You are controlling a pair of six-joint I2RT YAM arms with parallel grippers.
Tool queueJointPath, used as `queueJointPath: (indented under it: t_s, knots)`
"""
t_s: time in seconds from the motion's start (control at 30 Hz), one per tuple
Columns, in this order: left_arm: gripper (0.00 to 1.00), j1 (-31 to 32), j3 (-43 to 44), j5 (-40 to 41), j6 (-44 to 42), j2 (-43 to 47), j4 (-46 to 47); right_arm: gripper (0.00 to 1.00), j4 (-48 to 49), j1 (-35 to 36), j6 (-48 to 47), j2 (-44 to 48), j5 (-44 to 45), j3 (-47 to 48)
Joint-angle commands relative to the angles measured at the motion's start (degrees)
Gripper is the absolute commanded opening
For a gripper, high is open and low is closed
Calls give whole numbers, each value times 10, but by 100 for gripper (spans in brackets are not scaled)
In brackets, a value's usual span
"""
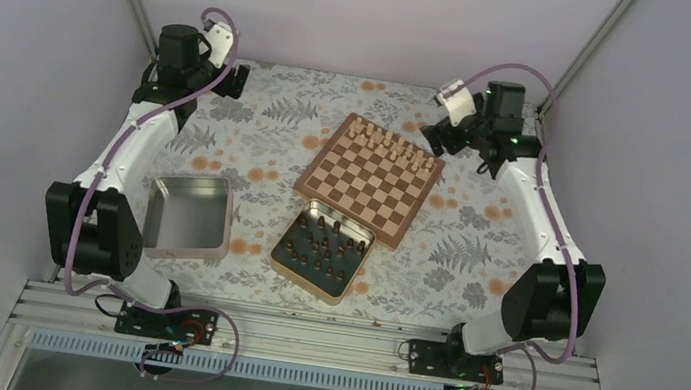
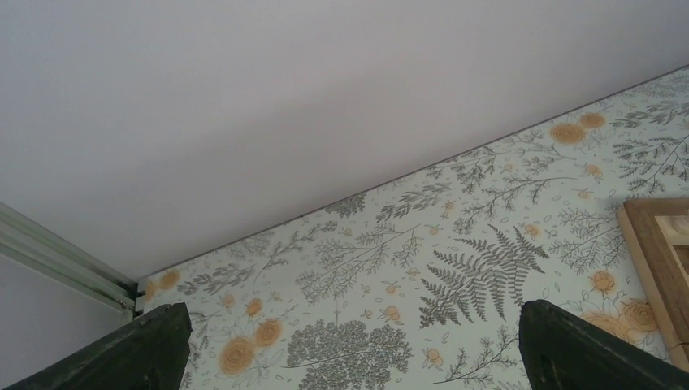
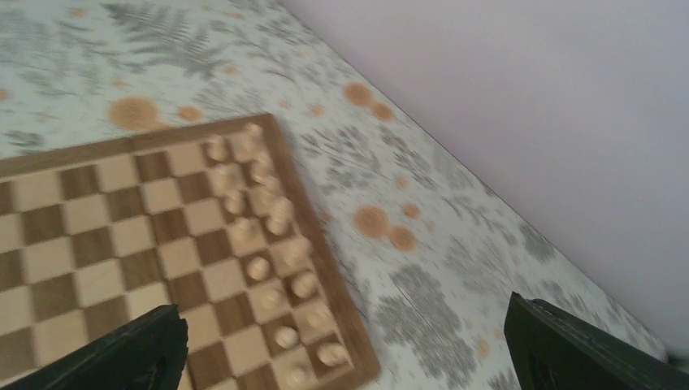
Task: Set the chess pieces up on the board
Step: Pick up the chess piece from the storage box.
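The board lies at the table's middle, turned at an angle, with pale tan chessmen in rows along its far edge. The dark brown chess pieces stand in an open metal tin just in front of the board. My left gripper is open and empty at the far left, away from the board; its wrist view shows mostly the wall, with the tablecloth and the board's corner. My right gripper is open and empty above the board's far right corner, over the pale chessmen.
An empty square metal tin sits at the left front. A floral cloth covers the table. Grey walls close the back and sides. The wall meets the table close behind both grippers.
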State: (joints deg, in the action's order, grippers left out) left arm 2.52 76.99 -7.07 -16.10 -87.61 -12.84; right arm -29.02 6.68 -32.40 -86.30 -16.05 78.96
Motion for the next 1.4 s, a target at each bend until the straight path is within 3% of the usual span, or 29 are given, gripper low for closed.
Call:
queueJointPath:
  t_s: [0.0,0.1,0.23,0.5,0.77,1.37]
  knots:
    - [100,3,21,-2,-19,-13,-10,100,-79,91,-51,-31,-30,65]
    - [100,3,15,5,-27,-20,-5,97,-137,160,-56,-73,-32,124]
    - [100,3,23,16,-32,-35,-11,84,-208,245,-77,-141,-22,174]
    - [100,4,29,31,-37,-53,-13,55,-256,327,-106,-188,74,116]
    - [100,6,26,37,-39,-57,-11,57,-263,333,-108,-162,70,63]
    - [100,7,9,36,-48,-45,-3,48,-280,376,-120,-188,53,37]
